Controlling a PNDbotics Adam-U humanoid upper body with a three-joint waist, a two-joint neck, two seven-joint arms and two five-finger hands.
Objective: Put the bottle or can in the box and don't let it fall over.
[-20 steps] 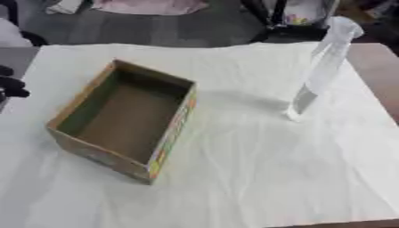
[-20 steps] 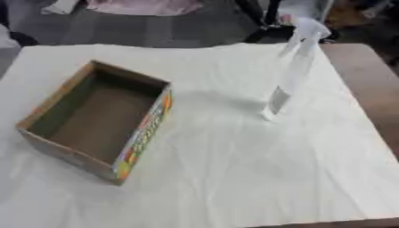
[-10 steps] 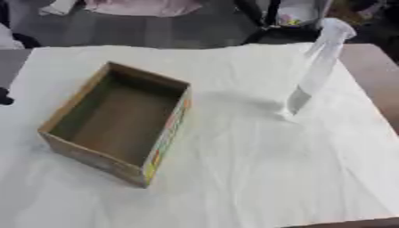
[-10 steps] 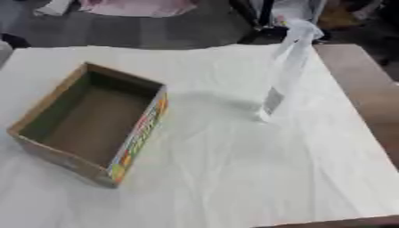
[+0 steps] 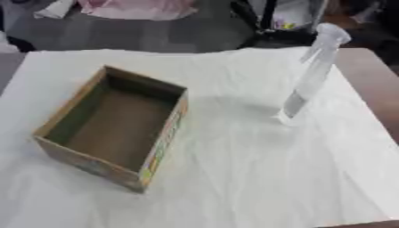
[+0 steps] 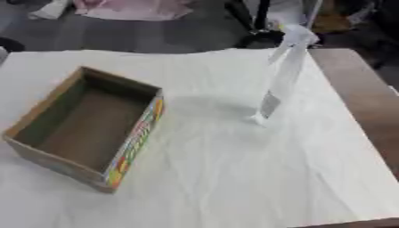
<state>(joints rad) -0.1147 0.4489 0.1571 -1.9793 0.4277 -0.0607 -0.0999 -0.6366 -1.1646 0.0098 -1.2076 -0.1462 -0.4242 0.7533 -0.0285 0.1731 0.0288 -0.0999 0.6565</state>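
Tall clear bottle (image 5: 310, 79) stands upright at 2 o'clock on tabletop (image 5: 257, 178), well apart from empty box (image 5: 117, 124) at 9. Neither hand visible; state unknown. Risk: narrow base, high contact tips it.

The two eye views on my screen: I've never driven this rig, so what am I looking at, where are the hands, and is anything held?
Both pictures come from one stereo camera in the robot's head, looking down at the table, so they show nearly the same scene. A white cloth covers the table. On the left lies an open cardboard box, empty inside, with colourful print on its outer side. To the right stands a tall clear spray bottle, upright on the cloth and apart from the box. Neither of the robot's hands shows in either view, so nothing is held. The bottle is not yet in the box.
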